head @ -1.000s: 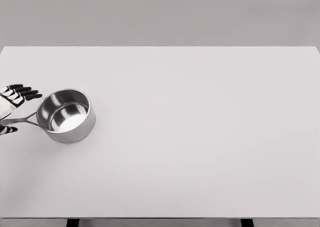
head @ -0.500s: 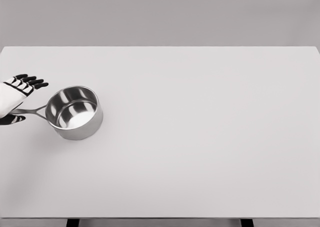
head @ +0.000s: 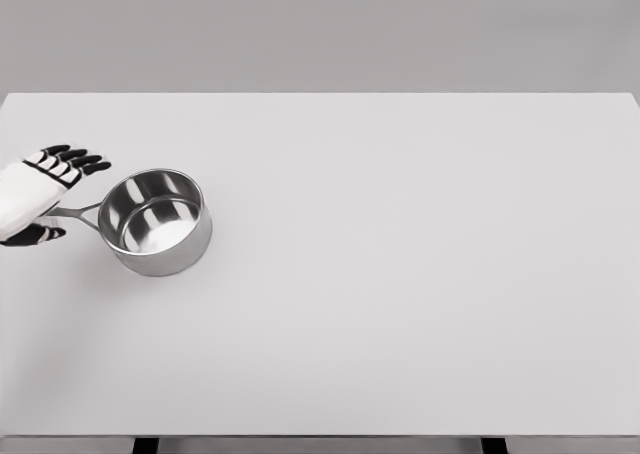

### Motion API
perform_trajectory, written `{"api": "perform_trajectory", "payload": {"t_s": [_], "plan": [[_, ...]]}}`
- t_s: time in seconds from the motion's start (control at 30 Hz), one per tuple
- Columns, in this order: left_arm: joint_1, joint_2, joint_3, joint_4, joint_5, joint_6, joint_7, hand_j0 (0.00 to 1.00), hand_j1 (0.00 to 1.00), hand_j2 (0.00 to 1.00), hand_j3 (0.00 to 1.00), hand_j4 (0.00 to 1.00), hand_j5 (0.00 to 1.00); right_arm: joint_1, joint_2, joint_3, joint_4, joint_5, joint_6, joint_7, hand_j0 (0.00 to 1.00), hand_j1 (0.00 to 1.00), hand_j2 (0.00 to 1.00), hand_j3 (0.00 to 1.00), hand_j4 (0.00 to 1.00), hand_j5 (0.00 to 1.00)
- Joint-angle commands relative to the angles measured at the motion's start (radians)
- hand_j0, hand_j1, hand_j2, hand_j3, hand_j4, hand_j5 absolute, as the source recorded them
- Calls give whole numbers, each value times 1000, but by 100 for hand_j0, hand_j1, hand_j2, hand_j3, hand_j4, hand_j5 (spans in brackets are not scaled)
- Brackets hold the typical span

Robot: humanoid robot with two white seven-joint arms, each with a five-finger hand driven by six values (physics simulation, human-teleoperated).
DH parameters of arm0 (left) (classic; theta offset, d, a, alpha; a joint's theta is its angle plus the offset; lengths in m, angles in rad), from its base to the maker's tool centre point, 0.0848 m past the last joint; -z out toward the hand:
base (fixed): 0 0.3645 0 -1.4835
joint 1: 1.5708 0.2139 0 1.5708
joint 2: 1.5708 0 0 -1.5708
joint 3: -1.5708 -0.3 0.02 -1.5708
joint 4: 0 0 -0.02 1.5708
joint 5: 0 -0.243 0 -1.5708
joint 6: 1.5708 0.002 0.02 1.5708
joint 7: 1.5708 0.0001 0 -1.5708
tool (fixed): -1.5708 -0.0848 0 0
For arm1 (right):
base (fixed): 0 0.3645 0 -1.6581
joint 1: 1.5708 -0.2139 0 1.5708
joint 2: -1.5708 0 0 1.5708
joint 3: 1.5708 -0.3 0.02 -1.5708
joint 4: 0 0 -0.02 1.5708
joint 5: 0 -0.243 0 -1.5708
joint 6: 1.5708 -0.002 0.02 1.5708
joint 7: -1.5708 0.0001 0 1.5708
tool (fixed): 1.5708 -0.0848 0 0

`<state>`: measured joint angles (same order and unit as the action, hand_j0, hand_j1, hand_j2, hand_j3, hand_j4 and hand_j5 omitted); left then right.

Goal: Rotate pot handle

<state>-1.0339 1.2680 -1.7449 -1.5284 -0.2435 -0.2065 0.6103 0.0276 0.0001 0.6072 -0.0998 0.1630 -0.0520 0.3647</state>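
Note:
A shiny steel pot [head: 157,224] stands upright on the white table [head: 400,274] near its left side. Its thin handle [head: 80,213] points left and slightly up in the picture. My left hand [head: 72,199] comes in at the left edge. Its black-tipped fingers [head: 78,159] stretch out straight above the handle and the thumb [head: 40,236] lies below it, so the handle's end runs between them against the palm. The fingers are not curled round it. The right arm is out of the picture.
The table's left edge runs just behind my left hand. Its far edge meets a plain grey wall [head: 320,34].
My left hand has moved right and a little away from me. The pot has slid right with it, and its handle has swung from pointing down-left to pointing slightly up-left.

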Motion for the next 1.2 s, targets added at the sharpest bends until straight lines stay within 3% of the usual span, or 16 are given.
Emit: {"api": "perform_trajectory", "payload": {"t_s": [0.0, 0.1, 0.2, 0.23, 0.3, 0.33, 0.37, 0.4, 0.43, 0.57, 0.77, 0.83, 1.0, 1.17], "plan": [[0, 17, -1, -1, 0, -109, 1, 100, 100, 100, 100, 100, 100, 0, 0, 0, 0, 0, 0, 0, 100, 100, 100, 100, 100, 100], [0, 30, -1, -4, -2, -149, 1, 100, 100, 100, 100, 100, 100, 0, 0, 0, 0, 0, 0, 0, 100, 100, 100, 100, 100, 100], [-14, 129, 4, -46, -8, -404, -1, 100, 100, 100, 100, 100, 100, 0, 0, 0, 0, 0, 0, 0, 100, 100, 100, 100, 100, 100], [-20, 137, 11, -41, -7, -404, -35, 100, 100, 100, 100, 100, 100, 0, 0, 0, 0, 0, 0, 0, 100, 100, 100, 100, 100, 100], [-86, 157, 24, -41, 24, -404, -190, 100, 100, 100, 100, 100, 100, 0, 0, 0, 0, 0, 0, 0, 100, 100, 100, 100, 100, 100], [-104, 145, 51, -32, 94, -404, -279, 100, 100, 100, 100, 100, 100, 0, 0, 0, 0, 0, 0, 0, 100, 100, 100, 100, 100, 100], [-103, 108, 97, 5, 163, -404, -395, 100, 100, 100, 100, 100, 100, 0, 0, 0, 0, 0, 0, 0, 100, 100, 100, 100, 100, 100], [-101, 47, 152, 79, 254, -404, -590, 100, 100, 100, 100, 100, 100, 0, 0, 0, 0, 0, 0, 0, 100, 100, 100, 100, 100, 100], [-98, 4, 194, 140, 311, -404, -704, 100, 100, 100, 100, 100, 100, 0, 0, 0, 0, 0, 0, 0, 100, 100, 100, 100, 100, 100], [-95, -142, 265, 353, 309, -404, -716, 100, 100, 100, 100, 100, 100, 2, 0, 0, 0, 0, 0, 0, 100, 100, 100, 100, 100, 100], [-95, -162, 314, 389, 316, -404, -718, 100, 100, 100, 100, 100, 100, 0, 0, 0, 0, 0, 0, 0, 100, 100, 100, 100, 100, 100], [-95, -185, 321, 436, 309, -404, -718, 100, 100, 100, 100, 100, 100, 0, 0, 0, 0, 0, 0, 0, 100, 100, 100, 100, 100, 100], [-94, -182, 324, 432, 316, -404, -718, 100, 100, 100, 100, 100, 100, 0, 0, 0, 0, 0, 0, 0, 100, 100, 100, 100, 100, 100], [-86, -271, 355, 534, 264, -404, -712, 100, 100, 100, 100, 100, 100, 0, 0, 0, 0, 0, 0, 0, 100, 100, 100, 100, 100, 100]]}}
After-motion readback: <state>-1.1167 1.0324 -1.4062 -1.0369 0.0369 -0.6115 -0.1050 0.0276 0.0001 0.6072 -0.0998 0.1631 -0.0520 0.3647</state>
